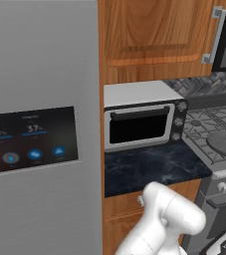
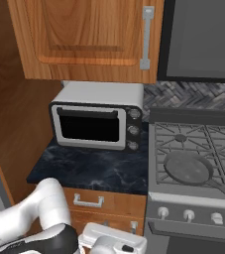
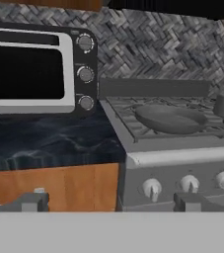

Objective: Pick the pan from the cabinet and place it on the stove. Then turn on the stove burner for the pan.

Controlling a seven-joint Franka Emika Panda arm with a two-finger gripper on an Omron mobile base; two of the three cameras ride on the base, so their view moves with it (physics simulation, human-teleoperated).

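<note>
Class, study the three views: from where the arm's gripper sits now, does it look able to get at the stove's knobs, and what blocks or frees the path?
Probably yes. In the hand view the open gripper faces the knobs along the stove front, with nothing between them. The pan sits up on the grate, out of the way.

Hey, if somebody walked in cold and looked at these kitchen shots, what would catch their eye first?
Probably the pan, already sitting on the stove on its front left grate. Next, the silver toaster oven on the dark marble counter beside the stove, under the closed wooden cabinet. In the left base view, a steel fridge with a touchscreen fills the left side.
</note>
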